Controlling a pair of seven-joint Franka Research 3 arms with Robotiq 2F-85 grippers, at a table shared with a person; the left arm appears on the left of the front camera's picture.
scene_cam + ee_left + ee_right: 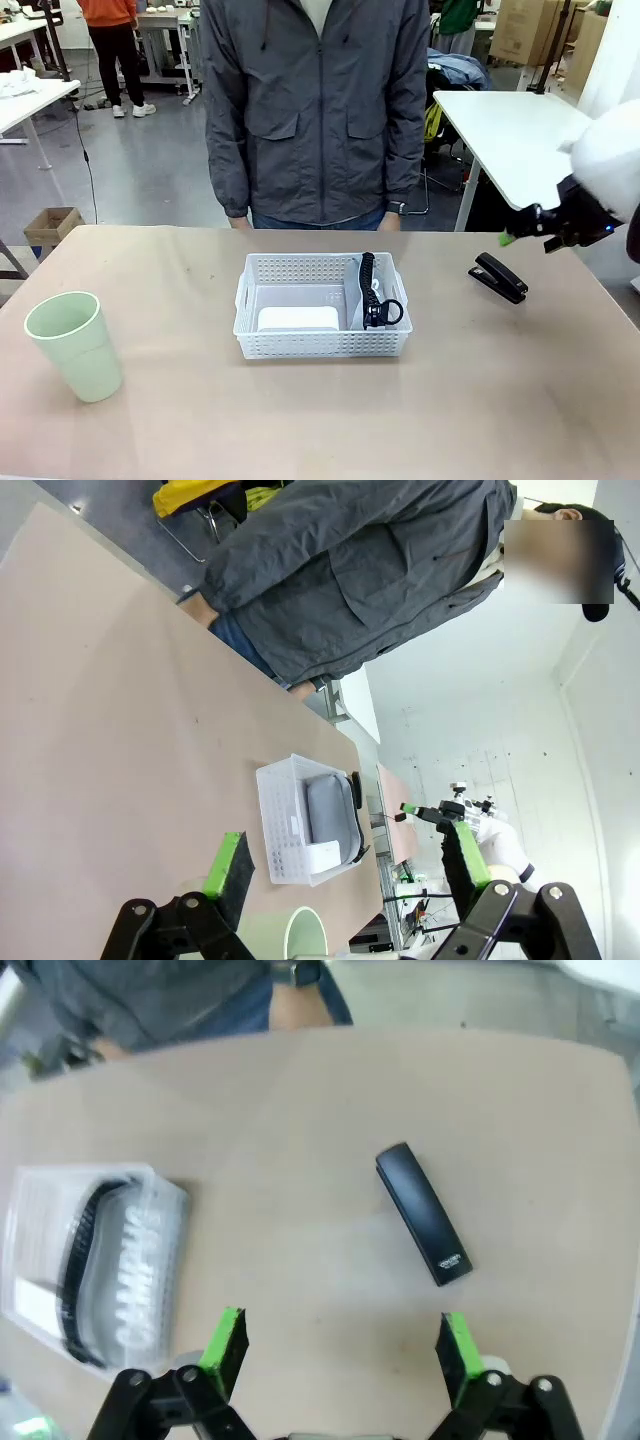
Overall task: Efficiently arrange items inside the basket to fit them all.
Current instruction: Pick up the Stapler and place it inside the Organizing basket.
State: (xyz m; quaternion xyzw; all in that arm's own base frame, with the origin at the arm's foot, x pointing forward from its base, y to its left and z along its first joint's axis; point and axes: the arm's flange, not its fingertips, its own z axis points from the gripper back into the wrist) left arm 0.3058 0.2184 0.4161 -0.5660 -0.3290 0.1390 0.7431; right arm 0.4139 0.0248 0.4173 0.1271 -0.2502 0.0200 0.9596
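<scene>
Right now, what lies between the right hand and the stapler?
Only bare tabletop lies between right hand and stapler, per the right wrist view.

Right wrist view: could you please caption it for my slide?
Open right pincer above the black stapler on the table, outside the basket.

My front camera sits at my edge of the table (300, 420), facing straight across to the person (318, 110) at 12 o'clock, with the basket (322, 343) mid-frame. My left wrist camera is rolled sideways and catches that basket far off at 6 o'clock. My right wrist camera looks down from nearer, stapler (422, 1215) at 3 o'clock, basket at 9 o'clock, so all 3 views share the basket.
</scene>
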